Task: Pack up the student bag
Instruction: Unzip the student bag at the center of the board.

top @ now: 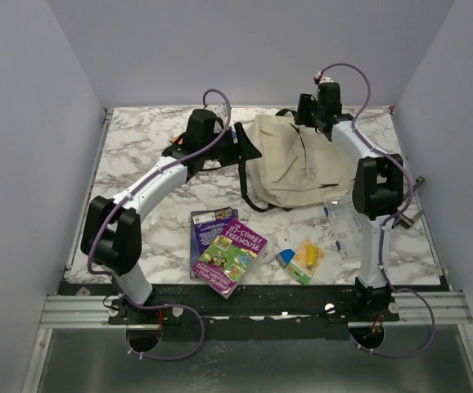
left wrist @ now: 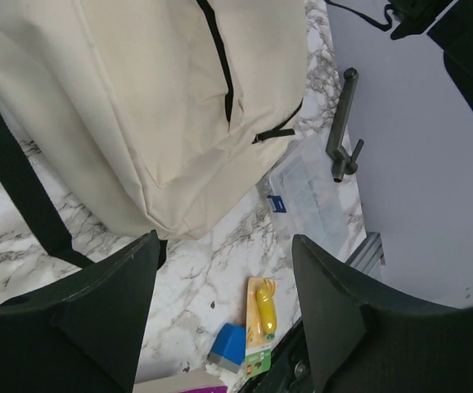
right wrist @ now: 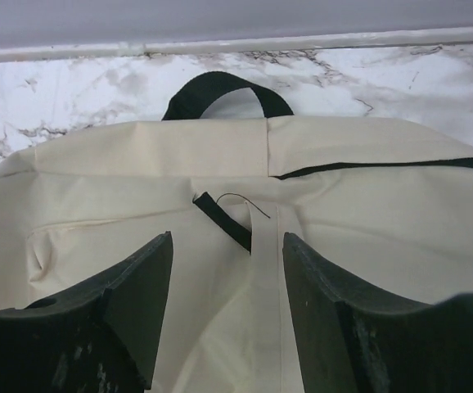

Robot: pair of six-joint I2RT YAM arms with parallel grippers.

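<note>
Judged to be at the opening step, with nothing packed yet. Found the student bag [top: 298, 164] lying flat at the far middle of the worktop [top: 130, 131], front face up, black zipper line [right wrist: 384, 166] apparently shut, carry handle [right wrist: 220, 86] toward the far edge. Found the books [top: 230, 246] stacked near the front edge, well apart from the bag. Beside them a blue eraser [top: 286, 259] and a yellow packet [top: 308, 257]. Just right of those, a clear plastic box [top: 341, 219] next to the right arm [top: 374, 192].

Left jaws: parted wide, gripping nothing, hovering above bare marble just off the bag's bottom corner, close to a black strap [left wrist: 15, 180]. Right jaws: parted likewise, empty, poised over the bag's top end with a short black tab [right wrist: 224, 217] showing in the gap. Cannot tell whether zip pull or loose loop.

Next move, as a guess: lower the right jaws, pinch that tab, then draw along the zipper. Meanwhile pin or pinch the fabric with the left jaws to stop the soft bag sliding. Calls for a shallow, accurate pinch: thin tab, slack cloth, easy to catch fabric instead.

Surface: white marble-pattern top with grey veins, smooth, likely slippery under cloth. Room: plain pale lilac-grey walls [top: 220, 49] on three sides, aluminium rail [top: 65, 311] along the near edge, a grey metal rod [left wrist: 343, 123] lying by the right edge.
</note>
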